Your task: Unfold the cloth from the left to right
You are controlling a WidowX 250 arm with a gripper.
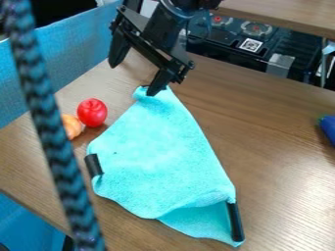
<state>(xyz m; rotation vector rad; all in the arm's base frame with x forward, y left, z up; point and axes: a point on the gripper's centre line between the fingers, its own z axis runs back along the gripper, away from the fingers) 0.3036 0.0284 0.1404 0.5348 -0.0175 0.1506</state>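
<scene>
- In the camera view, the black gripper (pixel 134 80) comes down from the top edge, left of the middle, above the wooden table (pixel 275 147).
- Its two fingers stand wide apart: one is at the left, over the table, and the other has its tip at the upper corner of the cloth. Nothing is held between them. Whether this tip presses on the cloth or is only just over it, I cannot tell.
- The turquoise cloth (pixel 157 147) lies on the table, in the middle of the view, narrow at the top and more broad toward the bottom.
- At its lower right part the cloth is folded: one layer lies over another, and the under layer comes out below the edge of the upper one.
- A black strip (pixel 93 165) is at the left edge of the cloth, and a second black strip (pixel 235 221) is at its lower right edge.
- Left of the cloth there is a red round thing (pixel 92 112), and just beside it an orange thing (pixel 70 126), partly hidden by a braided cord (pixel 56 137).
- This cord crosses the left side of the view from top to bottom.
- At the right edge a blue thing (pixel 329 129) is partly visible.
</scene>
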